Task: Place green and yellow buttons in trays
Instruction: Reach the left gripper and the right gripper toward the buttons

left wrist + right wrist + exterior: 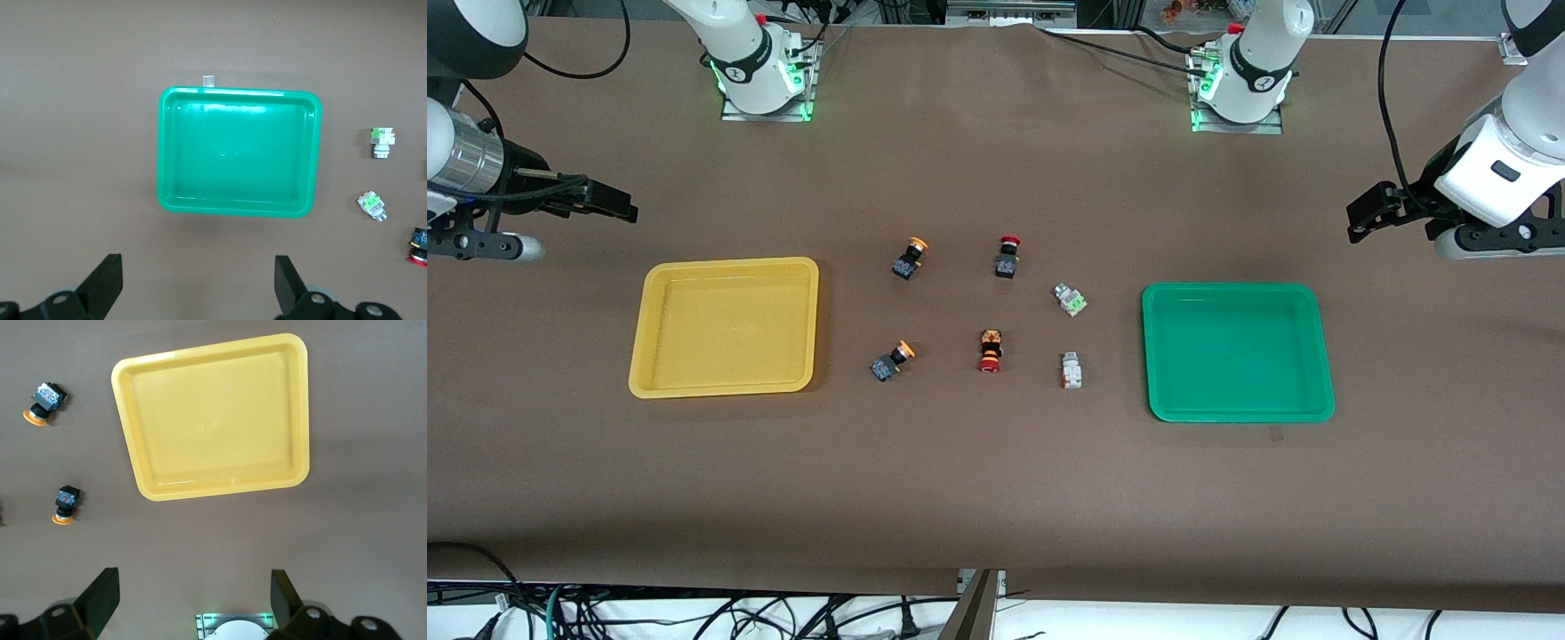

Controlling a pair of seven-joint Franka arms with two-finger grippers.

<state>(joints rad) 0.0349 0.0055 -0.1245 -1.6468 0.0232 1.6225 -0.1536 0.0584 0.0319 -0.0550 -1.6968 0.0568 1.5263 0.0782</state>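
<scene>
The yellow tray [729, 267] lies toward the right arm's end and the green tray [1236, 289] toward the left arm's end. Between them lie two yellow buttons [909, 258] [891, 360] and two green buttons [1069, 300] [1072, 370]. My right gripper [624, 209] hangs open and empty over bare table near the yellow tray [213, 420], with both yellow buttons [45, 401] [65, 503] in its wrist view. My left gripper [1358, 222] hangs open and empty near the green tray [233, 93], with both green buttons [383, 141] [371, 205] in its wrist view.
Two red-capped switches [1007, 256] [990, 351] lie between the yellow and green buttons. One shows at the edge of the left wrist view [419, 239]. The arm bases [760, 80] [1240, 84] stand at the table's back edge. Brown table surrounds both trays.
</scene>
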